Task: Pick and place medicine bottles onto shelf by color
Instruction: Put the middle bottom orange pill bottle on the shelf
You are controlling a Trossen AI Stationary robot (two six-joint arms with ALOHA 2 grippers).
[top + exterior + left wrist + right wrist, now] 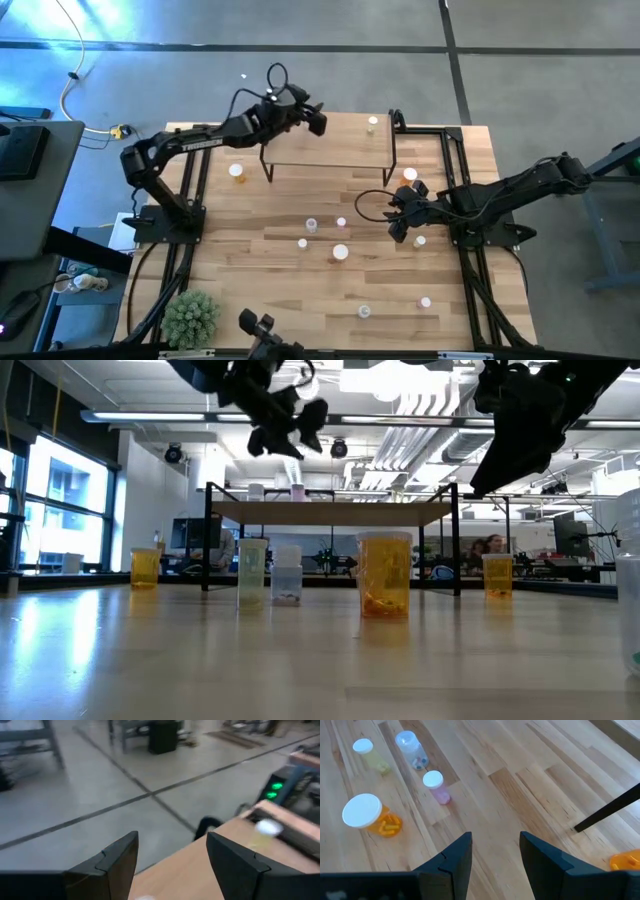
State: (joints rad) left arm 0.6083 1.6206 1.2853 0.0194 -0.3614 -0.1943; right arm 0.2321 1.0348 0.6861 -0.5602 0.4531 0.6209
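Note:
The shelf [330, 150] stands at the table's far side, a small light-wood board on black legs. My left gripper [317, 120] hovers above its back left part, open and empty [172, 840]. A white-capped bottle [372, 123] stands on the shelf's far right, and a pink bottle [297, 491] shows on its left part. My right gripper [398, 215] hangs over the table in front of the shelf's right end, open and empty [495, 840]. Beyond it stand a large orange bottle [370, 817], a pink one [437, 787], a whitish-blue one [412, 747] and a yellowish one [370, 755].
An orange bottle [237, 171] stands left of the shelf and another [410, 175] by its right front leg. More bottles [425, 301] sit near the front edge. A green spiky plant ball [190, 315] is at the front left corner.

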